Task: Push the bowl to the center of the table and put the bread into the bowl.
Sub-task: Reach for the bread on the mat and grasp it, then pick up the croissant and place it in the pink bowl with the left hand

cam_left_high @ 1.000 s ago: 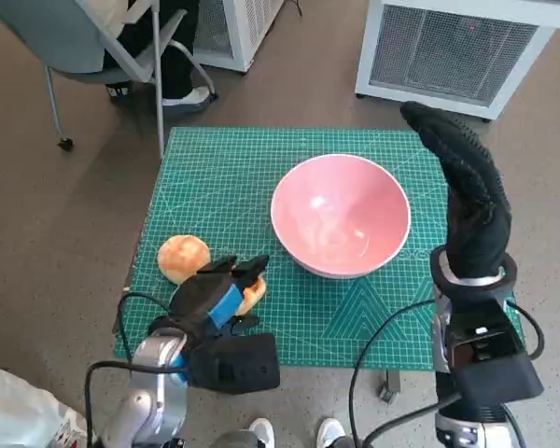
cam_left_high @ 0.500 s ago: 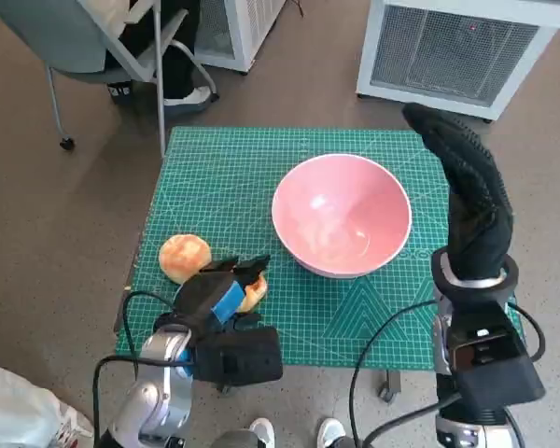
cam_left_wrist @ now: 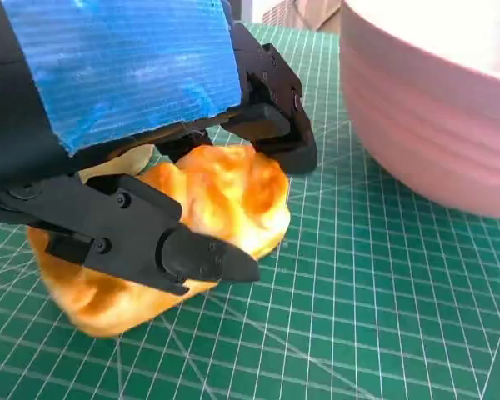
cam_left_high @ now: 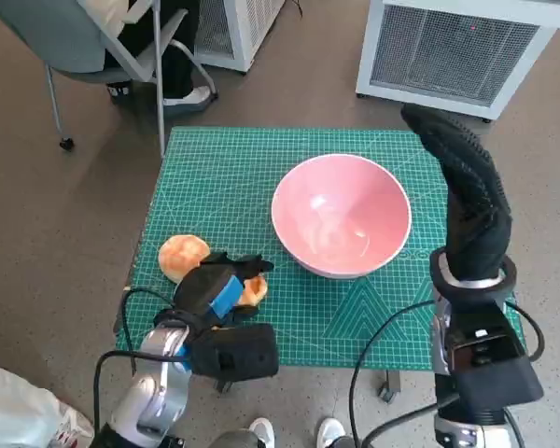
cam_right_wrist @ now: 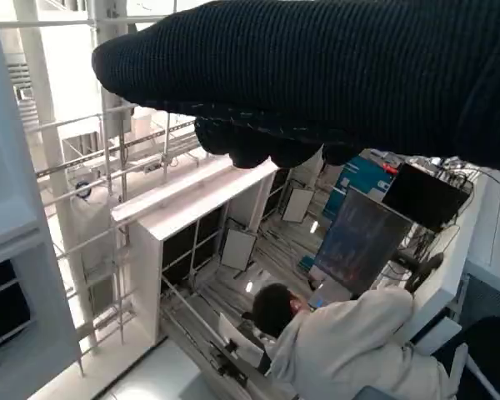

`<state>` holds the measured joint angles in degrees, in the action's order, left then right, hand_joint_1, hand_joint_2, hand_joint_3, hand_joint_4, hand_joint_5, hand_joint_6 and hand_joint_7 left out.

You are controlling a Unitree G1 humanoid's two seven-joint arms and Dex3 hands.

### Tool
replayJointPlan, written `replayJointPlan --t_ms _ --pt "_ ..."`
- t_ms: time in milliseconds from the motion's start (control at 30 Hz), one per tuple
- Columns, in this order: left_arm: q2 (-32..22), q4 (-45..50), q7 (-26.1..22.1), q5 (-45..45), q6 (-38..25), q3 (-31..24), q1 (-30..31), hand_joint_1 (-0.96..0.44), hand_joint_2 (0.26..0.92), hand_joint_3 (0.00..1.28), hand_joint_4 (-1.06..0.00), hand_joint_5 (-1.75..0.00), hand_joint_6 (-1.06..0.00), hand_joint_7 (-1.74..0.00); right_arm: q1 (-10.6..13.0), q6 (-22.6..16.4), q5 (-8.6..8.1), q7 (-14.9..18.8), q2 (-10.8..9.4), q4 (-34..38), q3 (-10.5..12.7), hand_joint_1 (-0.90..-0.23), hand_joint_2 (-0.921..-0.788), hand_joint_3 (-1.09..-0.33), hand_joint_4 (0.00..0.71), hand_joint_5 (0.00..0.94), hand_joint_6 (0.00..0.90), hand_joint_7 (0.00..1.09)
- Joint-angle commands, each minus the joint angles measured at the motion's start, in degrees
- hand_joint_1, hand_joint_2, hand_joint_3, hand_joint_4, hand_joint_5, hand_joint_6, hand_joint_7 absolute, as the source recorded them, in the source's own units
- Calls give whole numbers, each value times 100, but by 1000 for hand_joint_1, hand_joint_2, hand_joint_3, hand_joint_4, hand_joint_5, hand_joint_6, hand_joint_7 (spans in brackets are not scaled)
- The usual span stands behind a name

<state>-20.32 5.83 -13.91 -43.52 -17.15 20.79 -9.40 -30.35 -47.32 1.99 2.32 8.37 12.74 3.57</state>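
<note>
Golden crusty bread roll (cam_left_wrist: 171, 242) sits clasped in our blue-taped black left hand (cam_left_high: 213, 289); we hold it low over the mat, beside the pink plastic bowl (cam_left_high: 341, 227) at two o'clock, gloved right hand (cam_left_high: 467, 201) flat, holding nothing.

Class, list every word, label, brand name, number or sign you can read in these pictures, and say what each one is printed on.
No text can be read in any view.
Green mat: only a printed grid of fine lines; any figures along its edges are too small to read.
Blue tape on the left hand: plain, no lettering.
Pink bowl and bread: unmarked.
Screens behind the seated person: too blurred to read.
</note>
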Motion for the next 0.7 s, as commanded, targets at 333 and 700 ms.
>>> replayJointPlan --t_ms 333,700 --pt "-124 1186 -49 584 192 -683 322 4 921 110 -697 -1218 -528 -1196 152 18 -219 114 3 62 -23 -397 -921 -542 418 1 37 895" --pt "3 2367 71 798 175 -1336 6 5 920 46 -764 -1146 -610 -1113 188 32 -219 114 11 53 14 -396 -921 -544 418 1 34 896"
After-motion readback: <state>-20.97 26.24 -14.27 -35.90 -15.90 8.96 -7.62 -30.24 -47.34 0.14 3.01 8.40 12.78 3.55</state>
